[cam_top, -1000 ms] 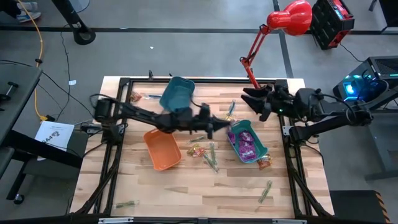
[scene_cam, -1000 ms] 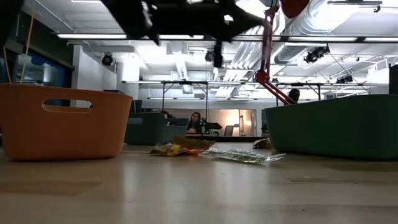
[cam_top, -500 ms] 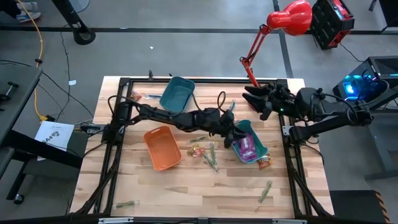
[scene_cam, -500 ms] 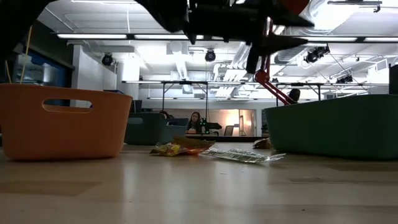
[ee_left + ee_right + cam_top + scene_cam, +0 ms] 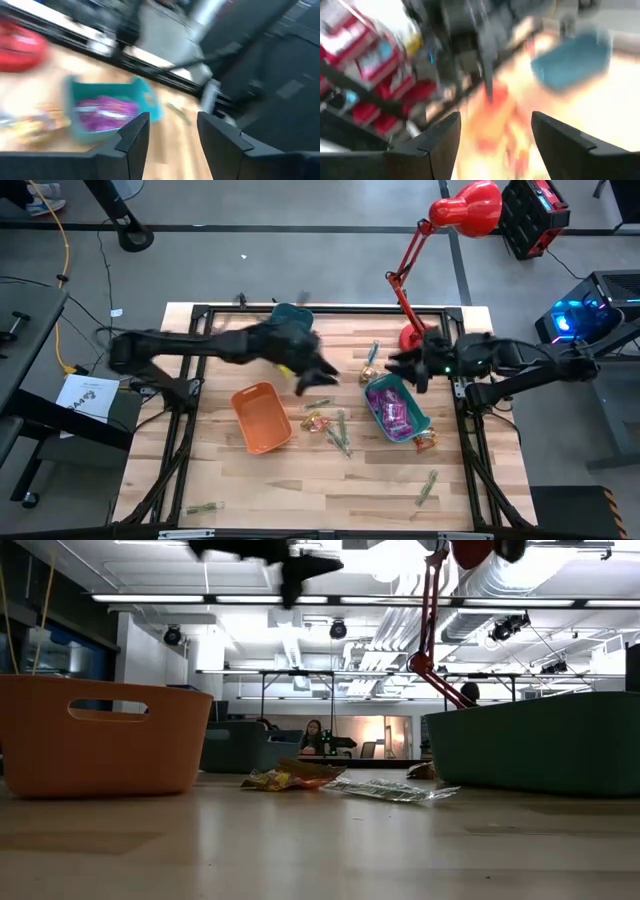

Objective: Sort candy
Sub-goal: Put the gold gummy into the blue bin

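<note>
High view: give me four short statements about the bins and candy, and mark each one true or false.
1. The teal bin holds purple candy. True.
2. The orange bin is full of candy. False: it shows none inside.
3. Greenish stick candy lies on the table outside every bin. True.
4. The left tool grips a candy. False: in the left wrist view its fingers stand apart with nothing between them.
</note>
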`<action>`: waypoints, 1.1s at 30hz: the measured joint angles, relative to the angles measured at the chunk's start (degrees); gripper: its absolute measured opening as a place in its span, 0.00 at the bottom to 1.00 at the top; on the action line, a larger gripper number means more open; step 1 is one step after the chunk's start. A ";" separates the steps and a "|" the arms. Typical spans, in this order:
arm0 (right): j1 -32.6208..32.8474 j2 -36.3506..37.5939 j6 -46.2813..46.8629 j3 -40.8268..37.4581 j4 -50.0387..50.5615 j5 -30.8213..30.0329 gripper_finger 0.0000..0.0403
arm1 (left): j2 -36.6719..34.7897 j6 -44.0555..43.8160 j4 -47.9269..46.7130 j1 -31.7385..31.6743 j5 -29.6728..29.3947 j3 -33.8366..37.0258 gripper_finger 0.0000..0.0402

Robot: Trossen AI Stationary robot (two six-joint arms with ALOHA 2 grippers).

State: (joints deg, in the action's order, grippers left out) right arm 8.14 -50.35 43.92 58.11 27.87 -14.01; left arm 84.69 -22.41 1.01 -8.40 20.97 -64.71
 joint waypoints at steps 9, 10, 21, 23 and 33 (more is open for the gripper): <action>14.28 -7.78 27.27 0.00 19.87 26.00 0.59 | -23.17 -6.83 -0.58 0.22 -17.54 18.98 0.38; 16.86 -9.06 29.95 0.00 21.57 27.79 0.59 | -24.36 -7.34 -0.63 0.21 -18.49 20.03 0.38; 36.28 -25.42 44.23 -3.11 35.48 24.78 0.59 | -26.58 -4.96 0.55 0.11 -20.44 21.71 0.38; 35.66 -26.89 44.61 -5.29 35.36 21.63 0.59 | -26.54 -4.96 0.55 0.11 -20.44 21.71 0.38; 28.47 -27.95 36.83 -18.78 28.31 17.20 0.59 | -26.61 -6.45 0.59 0.11 -20.07 21.71 0.38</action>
State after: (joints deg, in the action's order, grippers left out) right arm 36.61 -78.30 80.75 39.33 56.18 3.18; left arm 58.08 -28.86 1.61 -8.29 0.91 -43.00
